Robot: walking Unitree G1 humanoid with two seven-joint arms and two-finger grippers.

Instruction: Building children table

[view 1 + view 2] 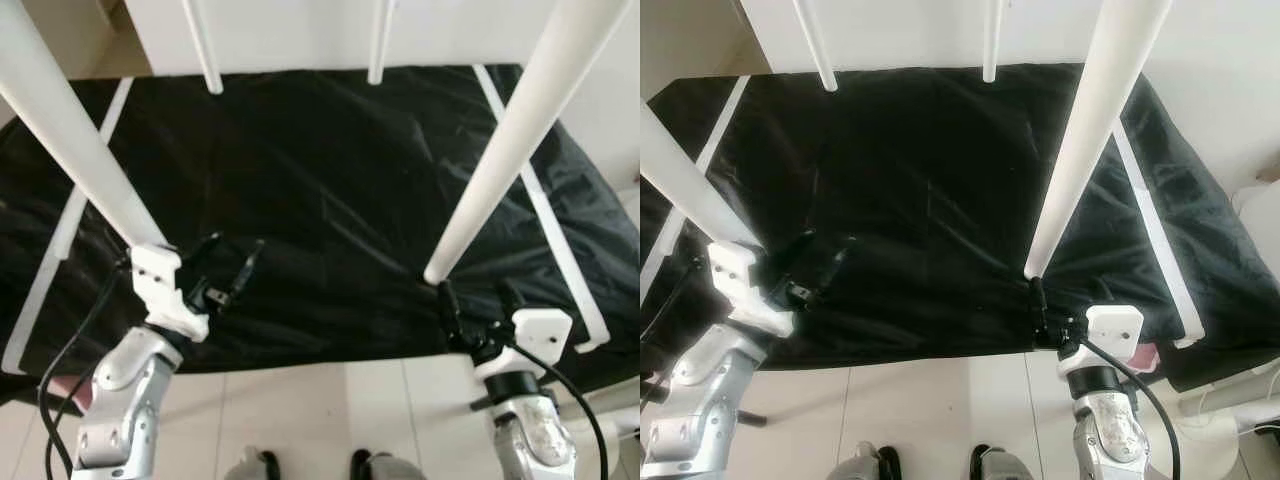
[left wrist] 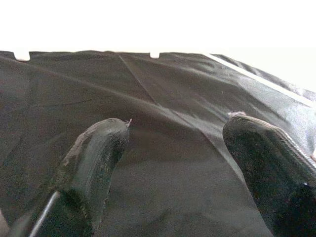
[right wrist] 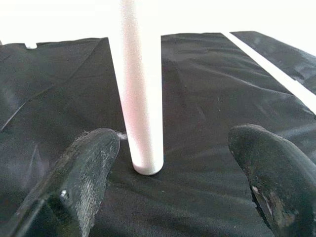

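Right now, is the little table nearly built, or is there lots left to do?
It looks mostly built. Four white legs stand up from the black-covered tabletop, which lies upside down. The right end effector is open around the near right leg, not gripping it. The left end effector is open beside the near left leg. Probably left: checking the legs and turning it over.

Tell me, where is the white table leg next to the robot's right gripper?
The white table leg stands on the black sheet, on the robot's right, just beyond the open right gripper.
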